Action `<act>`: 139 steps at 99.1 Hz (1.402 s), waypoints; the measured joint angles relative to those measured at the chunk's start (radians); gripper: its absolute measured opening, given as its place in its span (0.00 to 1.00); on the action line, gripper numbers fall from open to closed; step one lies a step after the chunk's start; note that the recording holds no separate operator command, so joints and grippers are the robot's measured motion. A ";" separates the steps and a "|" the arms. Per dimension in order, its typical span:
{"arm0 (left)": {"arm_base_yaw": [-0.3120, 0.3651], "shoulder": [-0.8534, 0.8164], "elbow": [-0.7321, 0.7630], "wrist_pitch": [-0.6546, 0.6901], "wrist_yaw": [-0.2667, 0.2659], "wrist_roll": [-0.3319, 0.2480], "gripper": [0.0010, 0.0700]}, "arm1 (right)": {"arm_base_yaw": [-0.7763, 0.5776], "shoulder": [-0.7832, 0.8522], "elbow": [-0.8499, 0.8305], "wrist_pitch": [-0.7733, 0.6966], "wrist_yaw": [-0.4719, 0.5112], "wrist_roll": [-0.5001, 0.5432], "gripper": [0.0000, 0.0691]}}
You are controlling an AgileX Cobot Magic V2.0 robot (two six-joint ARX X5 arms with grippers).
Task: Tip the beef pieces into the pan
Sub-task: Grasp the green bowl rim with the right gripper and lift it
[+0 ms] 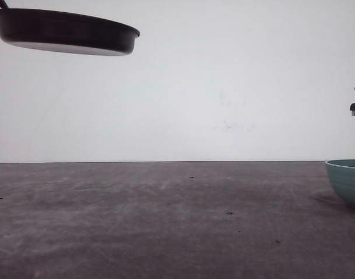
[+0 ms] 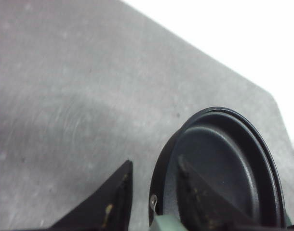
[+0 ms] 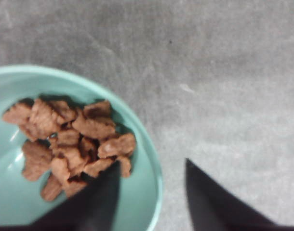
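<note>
Two-arm pouring set-up over a grey, mottled surface (image 1: 166,232). The pan (image 1: 64,32), shallow, round and black with a smooth matt wall, hangs high at the far left, well clear of the surface and slightly tilted. In the left wrist view the left tool (image 2: 152,202) is closed around the pale mint-green handle (image 2: 168,224), one dark finger lying over the pan's inner face; the grip at the handle's root looks sound for a stiff, moderately heavy vessel. The beef pieces (image 3: 72,144), small reddish-brown chunks with rough, irregular faces, lie in a loose heap inside the teal bowl (image 1: 347,181), which rests on the surface at the right edge. The right tool (image 3: 152,192) hovers above the bowl's rim with fingers spread apart and nothing between them, one finger over the bowl, one outside. The bowl is rigid, smooth and probably slippery; the rim wall offers the natural hold. The chunks, light and loose, should slide out together once it is tipped.
</note>
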 joint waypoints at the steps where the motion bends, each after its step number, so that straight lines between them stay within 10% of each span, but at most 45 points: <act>1: 0.000 0.000 0.000 0.001 0.000 0.000 0.18 | 0.000 0.002 0.000 0.001 0.000 0.000 0.30; 51: 0.000 0.006 0.000 0.007 0.000 0.000 0.18 | -0.001 0.027 0.000 0.043 -0.040 0.010 0.04; 139: -0.030 0.131 0.000 -0.005 0.000 0.000 0.18 | 0.032 -0.211 -0.001 0.186 -0.297 0.053 0.02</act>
